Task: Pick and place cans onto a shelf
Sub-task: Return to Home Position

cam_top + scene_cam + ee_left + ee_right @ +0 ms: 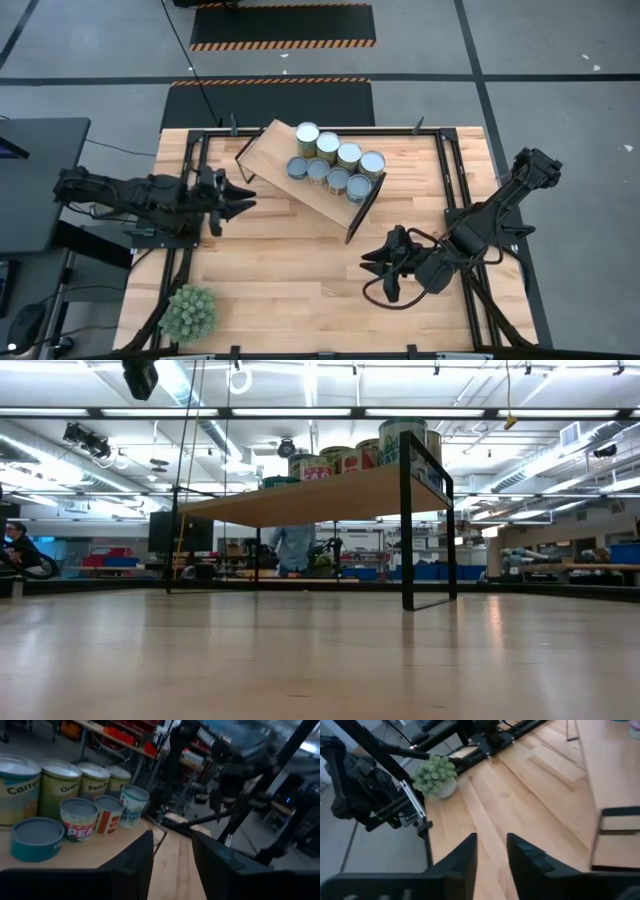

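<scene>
Left pincer [250,196] at nine o'clock, spread a little, holding nothing, right pincer [372,272] at four o'clock, small gap too, empty, eight cans [335,162] packed together on the shelf [275,158] near twelve o'clock, green plant ball [188,312] at seven o'clock.

Shelf [272,152]: big light-wood board on thin black legs, set at a slant at the far-middle of the table. It stands flat. From low down the board sits high up w/ open space under it.

Cans [338,179]: 8 small round tins, all upright on the shelf. They're packed tight in 2 rows of 4 along the board's far long edge. Back row = taller, pale shiny tops, yellow-green labels. Front row = shorter, blue-grey tops, w/ red, white & teal labels. Neighbors touch or almost touch.
</scene>
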